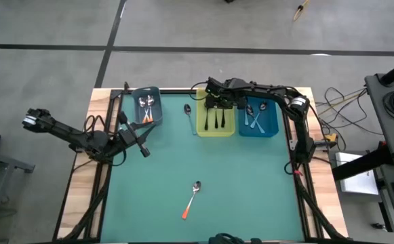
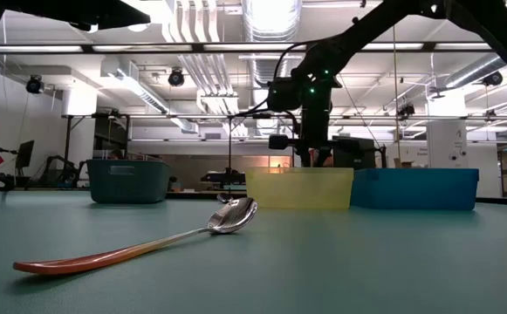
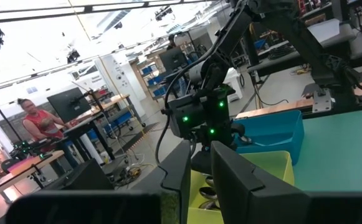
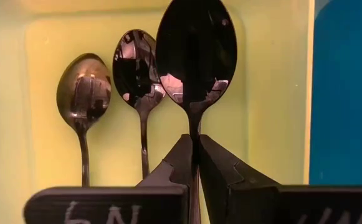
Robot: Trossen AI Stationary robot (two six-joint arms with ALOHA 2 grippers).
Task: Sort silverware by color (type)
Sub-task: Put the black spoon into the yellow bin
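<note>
Your right hand (image 4: 195, 155) pinches a black spoon (image 4: 196, 53) by its handle over the yellow bin (image 1: 215, 120), beside two others. Your left hand (image 1: 142, 148) waits near the bench's left side, fingers nearly closed, empty.

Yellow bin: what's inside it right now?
The yellow bin holds two black spoons; the right gripper holds a third spoon over it. The arm hides the bin's far end.
</note>
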